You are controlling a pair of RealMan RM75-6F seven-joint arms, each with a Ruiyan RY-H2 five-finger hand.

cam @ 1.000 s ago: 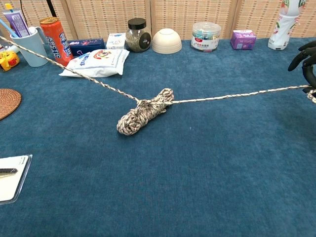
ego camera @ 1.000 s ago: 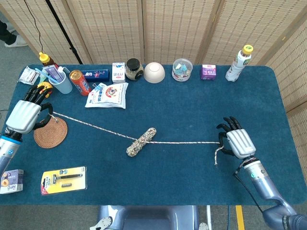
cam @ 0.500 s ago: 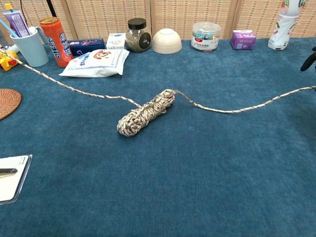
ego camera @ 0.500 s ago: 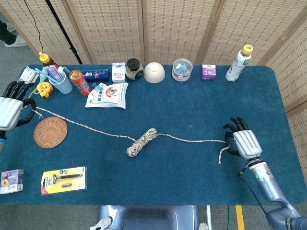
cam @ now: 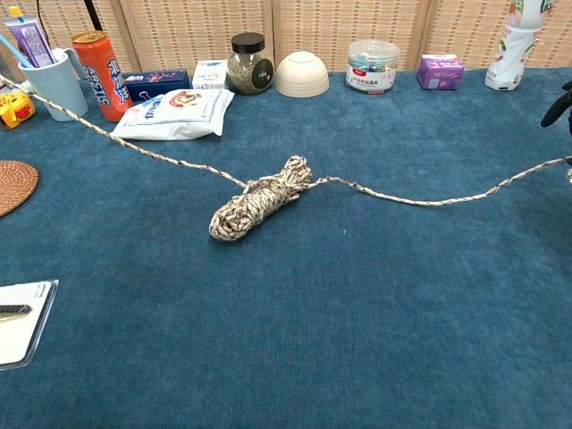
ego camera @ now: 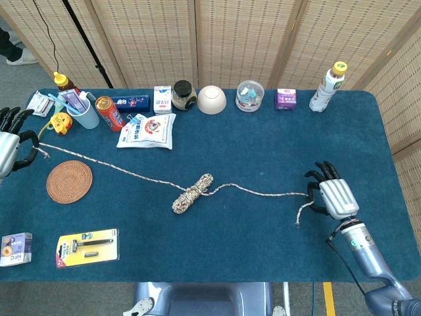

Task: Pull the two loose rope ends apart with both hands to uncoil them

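Compared with half a second ago, the left hand (ego camera: pixel 8 141) has slid further toward the table's left edge, so that the head view now cuts part of it off, and the coiled bundle (ego camera: pixel 189 194) has shifted slightly left on the blue table (ego camera: pixel 263 250).

From the head view, the rope (ego camera: pixel 118 171) runs from the left hand past the upper edge of the woven coaster (ego camera: pixel 69 182) to the bundle near the table's middle, then sags in a loose wave to the right hand (ego camera: pixel 332 196). The right hand's dark fingers (ego camera: pixel 317 181) are curled over the rope, clamping it, with a short tail hanging below. The left hand's fingers seem closed where the rope ends, but the frame edge hides too much to be sure of the grip. A razor pack (ego camera: pixel 87 247) lies near the front left.

From the chest view, the bundle (cam: pixel 259 198) is far clearer: still wound, lying diagonally, with both strands leaving its upper end. The left strand rises off the cloth toward the cup (cam: pixel 55 82) and leaves the frame; that hand is not visible here. Only a dark sliver of the right hand (cam: pixel 560 105) shows at the right edge, its grip out of frame. A snack bag (cam: pixel 174 113) and a red can (cam: pixel 101 63) sit just behind the left strand.
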